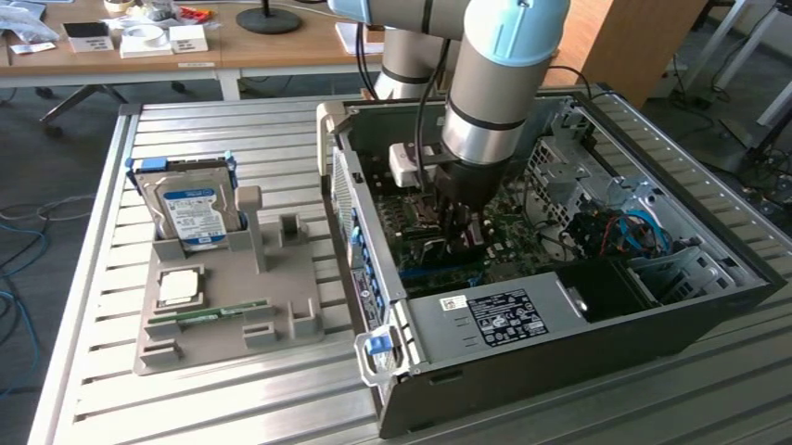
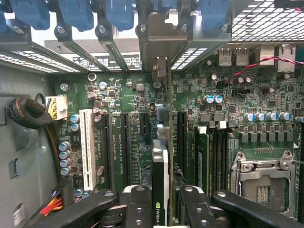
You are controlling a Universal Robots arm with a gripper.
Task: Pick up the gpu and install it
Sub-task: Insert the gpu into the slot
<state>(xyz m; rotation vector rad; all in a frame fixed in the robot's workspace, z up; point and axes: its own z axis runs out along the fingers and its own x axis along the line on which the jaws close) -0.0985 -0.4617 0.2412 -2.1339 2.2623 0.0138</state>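
Observation:
The gpu (image 2: pixel 160 176) stands on edge between my fingers (image 2: pixel 137 209), its black face seen as a thin strip with a green logo. Its pale metal bracket (image 2: pixel 159 38) reaches up into the case's rear slot opening. My gripper (image 2: pixel 164 206) is shut on the card, which sits along a black expansion slot on the green motherboard (image 2: pixel 128 90). In the exterior view my gripper (image 1: pixel 461 234) is lowered deep into the open computer case (image 1: pixel 693 306), with the dark gpu (image 1: pixel 433 250) at its tip just over the board.
A white slot (image 2: pixel 87 147), memory slots (image 2: pixel 209 152) and the processor socket (image 2: pixel 263 175) flank the card. Blue latches (image 2: pixel 76 14) line the rear. Outside the case, a grey holder (image 1: pixel 229 320) carries a blue-labelled hard drive (image 1: pixel 196 211) and a green memory stick (image 1: pixel 210 315).

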